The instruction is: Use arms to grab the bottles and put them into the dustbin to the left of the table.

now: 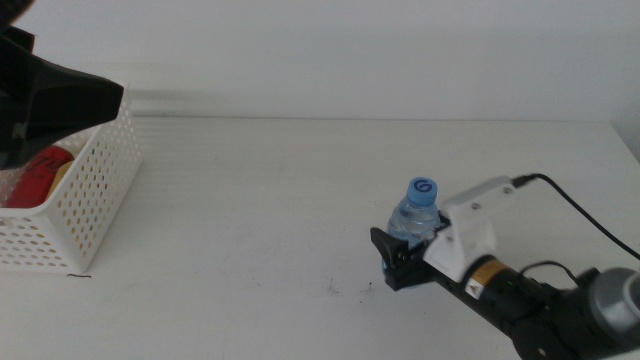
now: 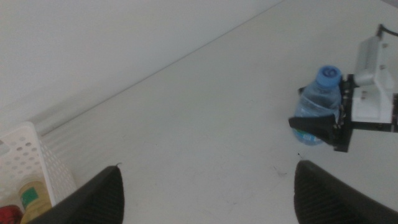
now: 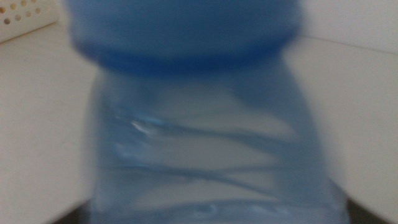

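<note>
Middle view: ribbed clear water bottle (image 1: 413,213)

A plain white wall (image 1: 330,50) fills the upper part of the frame, evenly and softly lit, meeting the far edge of a broad, flat white desk (image 1: 260,220) that bears a few tiny dark specks

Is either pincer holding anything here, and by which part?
The right pincer is shut on the water bottle, gripping its lower body. The left pincer is open and holds nothing, above the dustbin.
</note>
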Robot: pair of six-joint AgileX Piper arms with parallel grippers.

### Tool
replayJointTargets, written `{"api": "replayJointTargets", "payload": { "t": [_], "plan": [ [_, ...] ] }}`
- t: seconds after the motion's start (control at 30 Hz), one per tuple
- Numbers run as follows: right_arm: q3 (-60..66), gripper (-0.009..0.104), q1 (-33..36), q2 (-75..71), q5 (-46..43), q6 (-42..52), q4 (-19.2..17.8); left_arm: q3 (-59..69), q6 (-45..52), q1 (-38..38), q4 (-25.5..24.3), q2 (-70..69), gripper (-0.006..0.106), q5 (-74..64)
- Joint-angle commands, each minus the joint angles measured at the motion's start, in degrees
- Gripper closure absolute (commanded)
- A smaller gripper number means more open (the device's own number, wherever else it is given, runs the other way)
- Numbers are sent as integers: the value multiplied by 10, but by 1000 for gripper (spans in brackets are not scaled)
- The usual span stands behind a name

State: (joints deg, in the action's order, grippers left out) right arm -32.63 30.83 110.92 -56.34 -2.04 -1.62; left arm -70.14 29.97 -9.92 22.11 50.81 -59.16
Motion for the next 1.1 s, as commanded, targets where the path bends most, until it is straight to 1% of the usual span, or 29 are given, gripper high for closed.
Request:
{"api": "replayJointTargets", "payload": {
  "t": [0.0,0.07,0.1,0.17,0.27,0.37,0.53,0.7,0.83,0.93,0.97,1.03,1.07],
  "plan": [
    [-27,51,7,5,11,10,-12,2,0,-4,2,-3,7,7],
    [-50,94,14,1,11,28,-3,2,0,-4,2,-3,7,7],
    [-69,96,18,-1,18,33,0,2,0,-4,2,-3,7,7],
    [-120,95,18,-2,62,35,-15,2,0,-4,3,-3,7,7],
    [-250,95,18,16,179,26,-63,2,0,-4,3,-3,7,8],
    [-375,95,18,69,231,-2,-91,2,0,-4,3,-3,7,8],
    [-536,95,25,181,244,-25,-99,2,0,-4,3,-3,7,8],
    [-618,95,31,256,251,-25,-99,2,0,-4,3,-3,7,8],
    [-647,92,40,288,251,-25,-98,2,0,-4,2,-3,7,8],
    [-652,81,45,299,252,-25,-96,2,0,-4,3,-3,7,7],
    [-652,74,45,300,255,-25,-96,2,0,-4,3,-3,7,7],
    [-652,55,49,299,282,-25,-94,2,0,-4,3,-3,7,7],
    [-651,43,52,294,302,-25,-90,2,0,-4,3,-3,7,7]
  ]
}}
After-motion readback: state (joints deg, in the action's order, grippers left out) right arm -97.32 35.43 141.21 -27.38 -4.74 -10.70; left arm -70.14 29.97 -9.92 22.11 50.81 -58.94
